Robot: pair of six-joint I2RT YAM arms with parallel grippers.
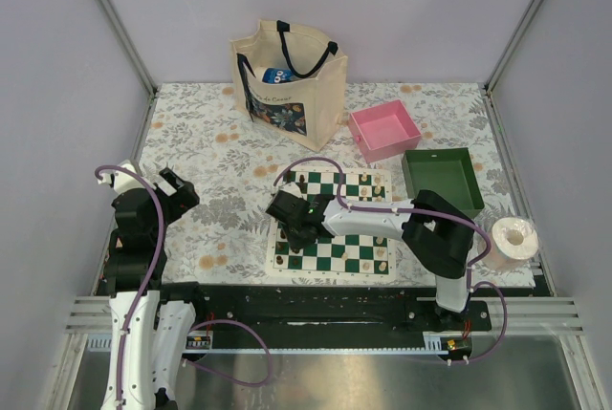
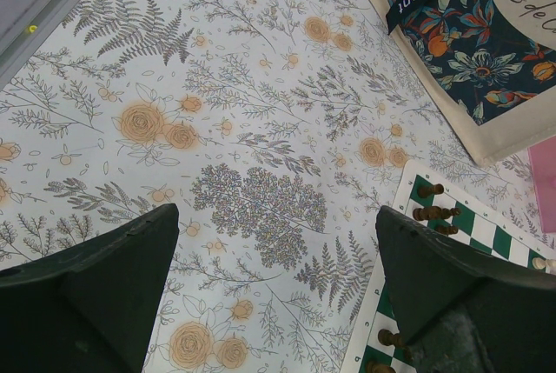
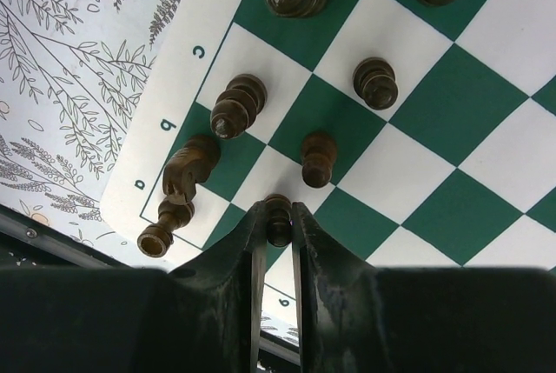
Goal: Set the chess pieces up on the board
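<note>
Board [image 3: 408, 156]: right gripper [image 3: 278, 209] half-hides dark piece [image 3: 278, 223].

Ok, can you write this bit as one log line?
left gripper: open | right gripper: shut on dark piece | location: over board

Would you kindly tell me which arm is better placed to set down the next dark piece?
Right, I think. The right pincer is closed on a dark piece over the board, while the left pincer hangs open above the tablecloth, beside the board.
</note>
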